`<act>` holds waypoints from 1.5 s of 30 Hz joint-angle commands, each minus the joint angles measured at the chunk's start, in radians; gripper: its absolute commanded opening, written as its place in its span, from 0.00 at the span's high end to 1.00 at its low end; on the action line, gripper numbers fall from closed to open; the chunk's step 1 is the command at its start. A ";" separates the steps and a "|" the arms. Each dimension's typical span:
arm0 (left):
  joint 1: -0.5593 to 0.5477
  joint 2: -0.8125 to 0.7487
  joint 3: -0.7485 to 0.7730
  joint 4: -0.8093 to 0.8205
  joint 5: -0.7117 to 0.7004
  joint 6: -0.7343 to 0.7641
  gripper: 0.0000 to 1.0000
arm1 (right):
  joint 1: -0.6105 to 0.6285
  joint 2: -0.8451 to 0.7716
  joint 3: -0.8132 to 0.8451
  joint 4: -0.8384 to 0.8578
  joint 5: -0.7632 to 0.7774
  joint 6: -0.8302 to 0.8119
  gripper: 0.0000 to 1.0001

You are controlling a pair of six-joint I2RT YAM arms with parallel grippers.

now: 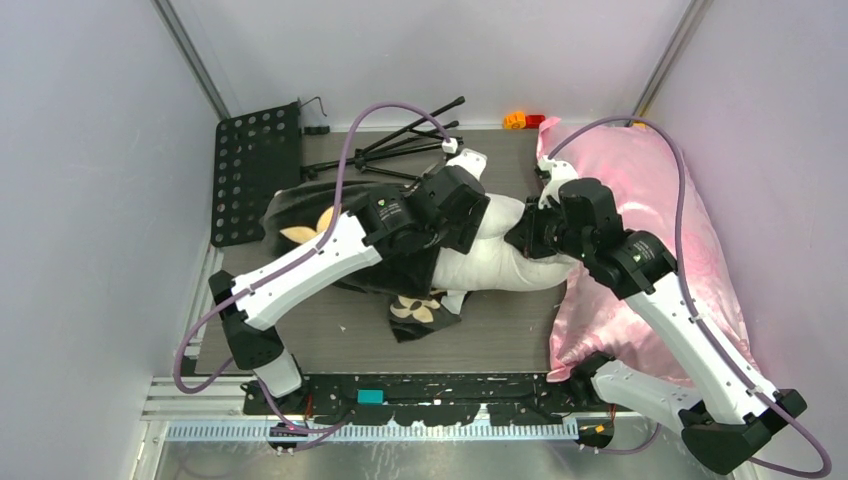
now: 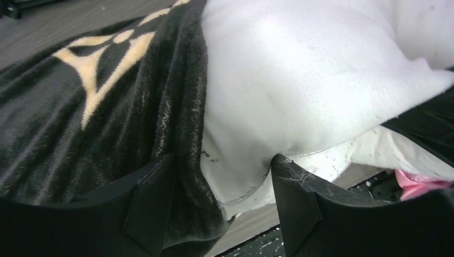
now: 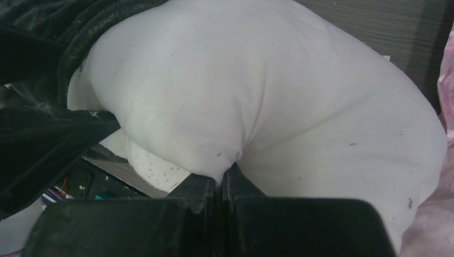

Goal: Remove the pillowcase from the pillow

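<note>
Nearby, pink cushion (image 1: 650,190) (shiny satin) borders the pillow (image 1: 500,262).

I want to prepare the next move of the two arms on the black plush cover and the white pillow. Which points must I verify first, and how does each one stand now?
1. Right gripper is shut on a fold of the plain white stuffed pillow: ok.
2. Left gripper is open, with its jaws apart: ok.
3. Hem of the black plush pillowcase with tan flower motifs lies between the left jaws: ok.
4. Only pillowcase lies between those jaws: not ok, white pillow fabric sits there too.
5. Pillow is partly out of the pillowcase: ok.
6. Shiny pink satin pillow is free of the white pillow: cannot tell.
</note>
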 commanded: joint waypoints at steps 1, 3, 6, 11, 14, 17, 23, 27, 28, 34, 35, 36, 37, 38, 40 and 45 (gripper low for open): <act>0.010 0.021 0.086 -0.062 -0.171 0.003 0.35 | 0.003 -0.035 -0.012 0.038 -0.044 0.000 1.00; 0.022 0.019 0.086 -0.091 -0.191 -0.005 0.36 | 0.003 -0.052 -0.020 0.026 -0.010 -0.007 1.00; 0.054 -0.037 0.023 -0.066 -0.144 -0.016 0.36 | 0.002 -0.077 -0.029 0.014 0.031 -0.015 1.00; 0.171 -0.181 -0.185 0.109 0.173 -0.072 0.34 | 0.003 -0.088 -0.036 0.013 0.038 -0.018 1.00; 0.218 -0.203 -0.217 0.064 0.131 -0.083 0.37 | 0.003 -0.084 -0.033 0.010 0.033 -0.014 1.00; 0.258 -0.207 -0.214 -0.025 0.067 -0.058 0.50 | 0.003 -0.088 -0.024 -0.004 0.038 -0.017 1.00; 0.327 -0.239 -0.222 -0.159 -0.114 0.014 0.61 | 0.003 -0.112 -0.008 -0.032 0.132 -0.021 1.00; 0.473 -0.300 -0.259 -0.251 -0.237 0.045 0.74 | 0.003 -0.175 -0.010 -0.041 0.260 -0.006 1.00; 0.519 -0.325 -0.276 -0.255 -0.254 0.059 0.76 | 0.003 -0.202 -0.013 -0.039 0.289 -0.004 1.00; 0.670 -0.461 -0.366 -0.186 -0.203 0.117 0.88 | 0.003 -0.256 -0.021 -0.050 0.257 -0.017 1.00; 0.669 -0.473 -0.376 -0.166 -0.150 0.117 0.90 | 0.003 -0.248 -0.020 -0.056 0.219 -0.022 1.00; 0.669 -0.484 -0.386 -0.147 -0.076 0.114 0.90 | 0.003 -0.237 -0.018 -0.061 0.179 -0.021 1.00; 0.670 -0.492 -0.399 -0.122 0.006 0.110 0.90 | 0.003 -0.226 -0.016 -0.063 0.125 -0.018 1.00; 0.671 -0.500 -0.411 -0.096 0.100 0.109 0.89 | 0.003 -0.214 -0.013 -0.061 0.072 -0.014 1.00; 0.669 -0.524 -0.448 -0.033 0.292 0.102 0.86 | 0.002 -0.190 0.000 -0.053 -0.073 0.003 0.92; 0.669 -0.571 -0.506 0.043 0.571 0.062 0.65 | 0.003 -0.140 0.073 -0.058 -0.189 0.045 0.44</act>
